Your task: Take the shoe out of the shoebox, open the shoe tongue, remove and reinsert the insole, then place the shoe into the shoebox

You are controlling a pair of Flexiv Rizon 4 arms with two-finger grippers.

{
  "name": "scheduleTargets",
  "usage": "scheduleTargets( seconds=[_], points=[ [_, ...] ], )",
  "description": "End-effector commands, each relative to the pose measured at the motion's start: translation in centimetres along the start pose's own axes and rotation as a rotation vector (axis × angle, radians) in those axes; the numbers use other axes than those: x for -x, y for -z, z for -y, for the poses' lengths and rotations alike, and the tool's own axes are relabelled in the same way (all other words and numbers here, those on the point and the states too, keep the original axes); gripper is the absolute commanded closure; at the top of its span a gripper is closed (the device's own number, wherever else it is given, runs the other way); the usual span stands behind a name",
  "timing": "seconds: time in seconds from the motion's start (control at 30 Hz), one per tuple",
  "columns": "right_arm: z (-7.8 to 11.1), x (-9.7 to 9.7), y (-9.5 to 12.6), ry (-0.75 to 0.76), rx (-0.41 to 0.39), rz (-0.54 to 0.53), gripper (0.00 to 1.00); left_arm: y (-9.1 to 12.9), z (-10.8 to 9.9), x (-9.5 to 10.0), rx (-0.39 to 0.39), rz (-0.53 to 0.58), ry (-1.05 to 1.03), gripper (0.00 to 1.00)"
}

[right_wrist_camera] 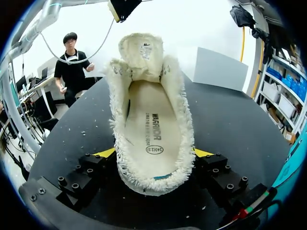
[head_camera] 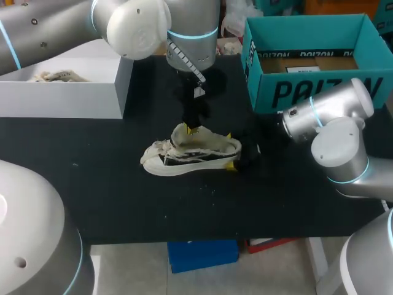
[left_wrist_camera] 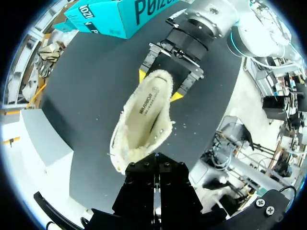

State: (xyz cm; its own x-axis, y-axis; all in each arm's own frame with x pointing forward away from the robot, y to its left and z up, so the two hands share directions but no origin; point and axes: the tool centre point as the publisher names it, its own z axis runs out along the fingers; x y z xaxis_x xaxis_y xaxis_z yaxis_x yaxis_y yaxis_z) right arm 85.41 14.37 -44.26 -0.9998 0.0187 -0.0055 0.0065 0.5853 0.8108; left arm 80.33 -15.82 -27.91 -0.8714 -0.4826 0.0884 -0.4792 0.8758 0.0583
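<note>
The right gripper (right_wrist_camera: 154, 153) is clamping the heel of the shoe (head_camera: 190, 153) on the table (head_camera: 110, 184), outside the box (head_camera: 319, 92) — the left gripper (head_camera: 193, 126) above is closed — and pulling the insole (right_wrist_camera: 148, 129) is risking twisting the shoe loose.

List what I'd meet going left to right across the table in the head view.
white box → shoe → teal shoebox. Both claws overlap the shoe, so I leave them out of the order.
</note>
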Motion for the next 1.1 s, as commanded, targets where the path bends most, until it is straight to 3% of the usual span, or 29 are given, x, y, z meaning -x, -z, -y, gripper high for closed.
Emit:
scheduleTargets(
  seconds=[0.03,0.1,0.27,0.67,0.73,0.8,1.1],
  points=[
    [0.0,0.1,0.0,-0.001,-0.002,0.001,1.00,-0.8,0.1,0.7,0.008,-0.225,-0.319,1.00],
    [0.0,0.1,0.0,-0.001,-0.002,0.001,1.00,-1.3,0.4,0.9,-0.029,-0.289,-0.398,1.00],
    [0.0,0.1,0.0,-0.001,-0.002,0.001,1.00,-2.1,1.1,0.9,-0.052,-0.280,-0.555,1.00],
    [0.0,0.1,0.0,-0.001,-0.002,0.001,1.00,-2.3,1.5,1.1,-0.040,-0.299,-0.515,1.00],
    [0.0,0.1,0.0,-0.001,-0.002,0.001,1.00,-2.9,1.6,1.5,0.002,-0.243,-0.458,1.00],
    [0.0,0.1,0.0,-0.001,-0.002,0.001,1.00,-3.5,1.7,1.7,-0.030,-0.265,-0.454,1.00],
    [0.0,0.1,0.0,-0.001,-0.002,0.001,1.00,-6.5,2.5,2.1,-0.042,-0.280,-0.433,1.00]
  ],
)
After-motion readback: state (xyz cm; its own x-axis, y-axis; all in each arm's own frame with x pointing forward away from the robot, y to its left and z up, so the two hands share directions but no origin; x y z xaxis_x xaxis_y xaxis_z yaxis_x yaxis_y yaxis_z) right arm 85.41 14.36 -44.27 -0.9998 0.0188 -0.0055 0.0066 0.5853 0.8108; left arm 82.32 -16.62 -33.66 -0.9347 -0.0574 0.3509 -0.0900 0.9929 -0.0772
